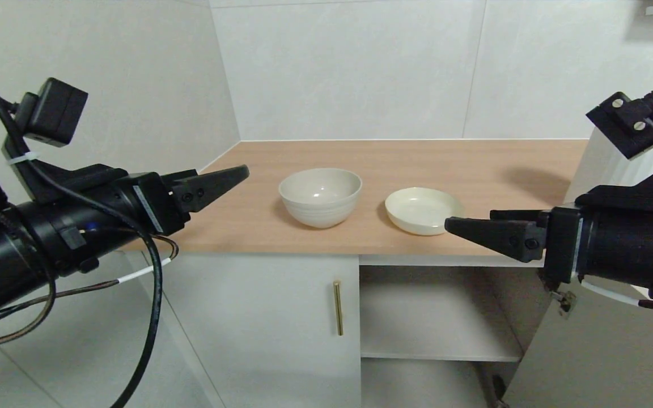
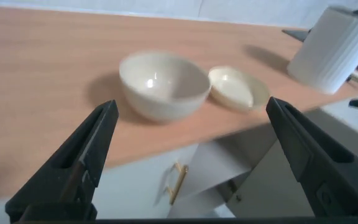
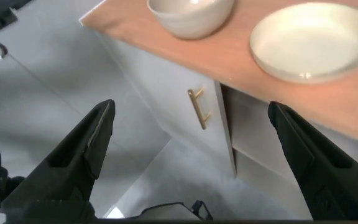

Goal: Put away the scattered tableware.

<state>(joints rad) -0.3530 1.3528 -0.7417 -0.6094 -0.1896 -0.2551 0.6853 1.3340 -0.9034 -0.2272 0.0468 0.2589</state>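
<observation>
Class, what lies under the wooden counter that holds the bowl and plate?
A shut white cabinet door with a gold handle, and beside it an open compartment with a white shelf. The right gripper covers its upper right corner.

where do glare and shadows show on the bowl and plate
Head view: a small glint sits inside the bowl, with a soft shadow on the countertop at its left; the plate shows no hot spot. Left wrist view: the glint shows too, the bowl's shadow on the side away from the plate. Right wrist view: the plate has a bright glint at its near rim.
</observation>
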